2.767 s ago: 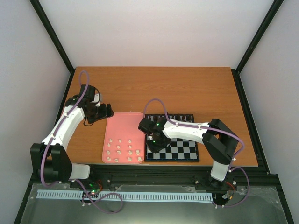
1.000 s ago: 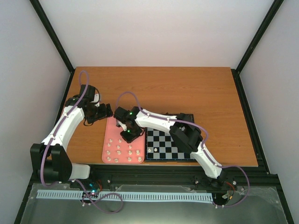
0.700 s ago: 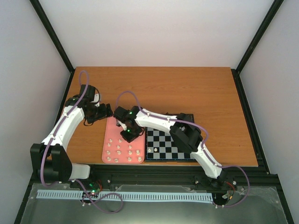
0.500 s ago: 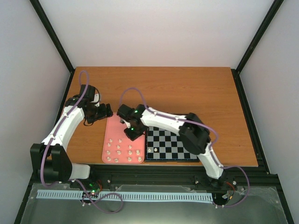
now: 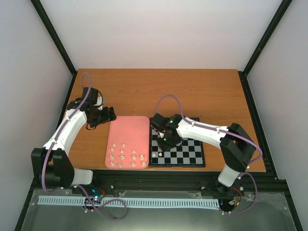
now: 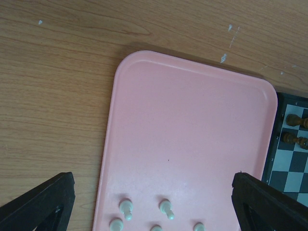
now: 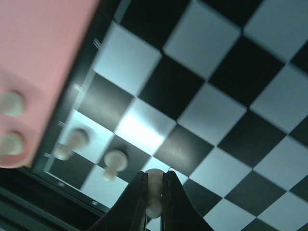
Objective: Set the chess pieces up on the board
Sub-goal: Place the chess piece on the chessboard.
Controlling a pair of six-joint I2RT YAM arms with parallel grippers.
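My right gripper [image 5: 164, 140] hangs over the near left part of the board [image 5: 192, 155] and is shut on a cream-white chess piece [image 7: 154, 192], held just above the squares. Two more white pieces [image 7: 114, 160] stand on the board's near left corner squares [image 5: 155, 154]. Several white pieces [image 5: 124, 157] stand on the near part of the pink tray [image 5: 127, 130]; some show in the left wrist view [image 6: 166, 208]. My left gripper [image 5: 109, 114] is open above the tray's far left corner, empty. Dark pieces [image 6: 294, 121] line the board's far edge.
The pink tray [image 6: 192, 134] lies directly left of the board, their edges touching. The wooden table [image 5: 159, 91] reaches back to the white walls. The board and tray sit near the table's front edge, beside the arm bases.
My right gripper reached over the tray, closed on a white piece there, then swung right to the board's near left area with it. The left arm has not moved.
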